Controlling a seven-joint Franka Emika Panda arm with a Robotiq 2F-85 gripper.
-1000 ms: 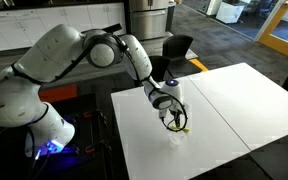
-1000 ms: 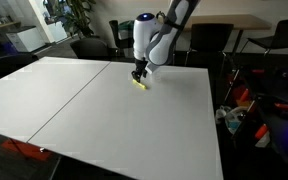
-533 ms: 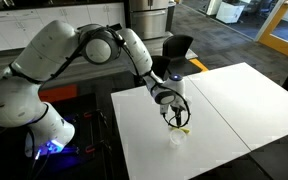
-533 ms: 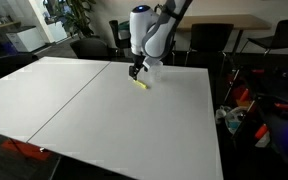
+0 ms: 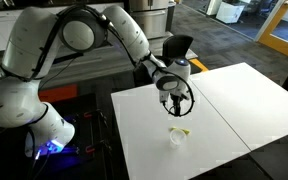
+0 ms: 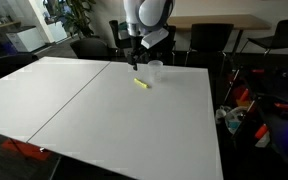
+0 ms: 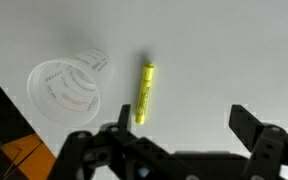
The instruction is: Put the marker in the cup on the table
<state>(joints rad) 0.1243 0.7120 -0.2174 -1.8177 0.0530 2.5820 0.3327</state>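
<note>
While the yellow marker (image 7: 143, 93) lies flat on the white table (image 7: 234, 50), the robot's gripper (image 7: 180, 118) hangs in the air above it with its jaws spread wide and nothing between them, as the wrist view shows. The two dark fingers (image 7: 246, 125) frame the lower edge of that view, clear of both the marker and the tabletop. The small translucent cup (image 7: 64, 90) stands just beside the marker, with a strip of bare table between the two, so they do not touch; faint red markings show on the cup's wall. In both exterior views the marker (image 5: 183, 132) (image 6: 141, 84) rests outside the cup (image 5: 176, 138) (image 6: 156, 70), close to it, on the same panel of the table (image 5: 224, 100) (image 6: 84, 110) and away from the thin seam (image 6: 79, 92) that joins the two panels. The gripper (image 5: 176, 110) (image 6: 134, 62) is held well above the surface at the end of the white arm (image 5: 124, 35), which reaches over the table's edge from its base beside the table. Dark office chairs (image 6: 199, 40) stand behind the table on the carpeted floor, and one chair (image 5: 179, 47) sits just past the arm's wrist in an exterior view.
</note>
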